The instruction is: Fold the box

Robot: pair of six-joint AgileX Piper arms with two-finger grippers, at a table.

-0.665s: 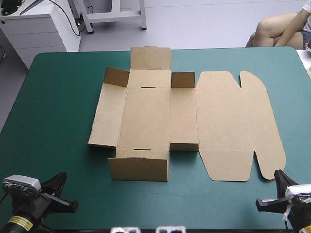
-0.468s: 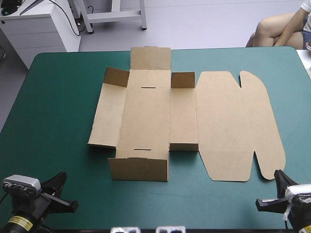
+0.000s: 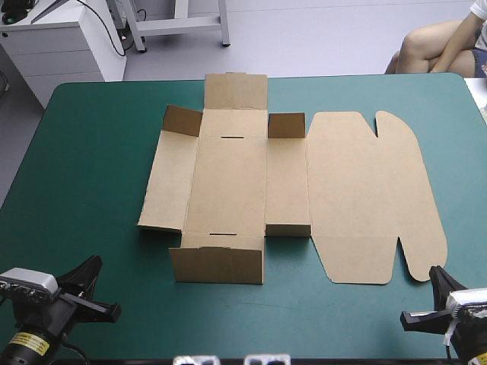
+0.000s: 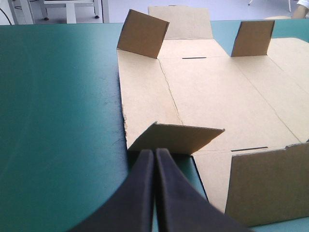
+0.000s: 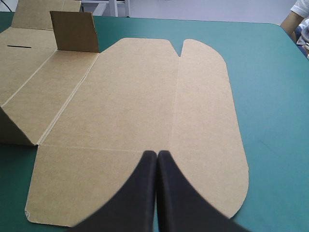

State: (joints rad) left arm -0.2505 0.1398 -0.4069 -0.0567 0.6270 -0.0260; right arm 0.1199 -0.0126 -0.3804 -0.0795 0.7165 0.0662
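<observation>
Box flat on teal-green cover, few flaps up; L gripper & R gripper pinched closed, holding nothing.

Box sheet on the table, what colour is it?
Plain brown cardboard box, unprinted; clearest in the high view.

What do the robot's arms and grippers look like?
The left gripper and right gripper match: each has two broad, smooth black jaws, curved like fins, wide at the base and narrowing to the tip. The left arm is black with a small yellow label.
</observation>
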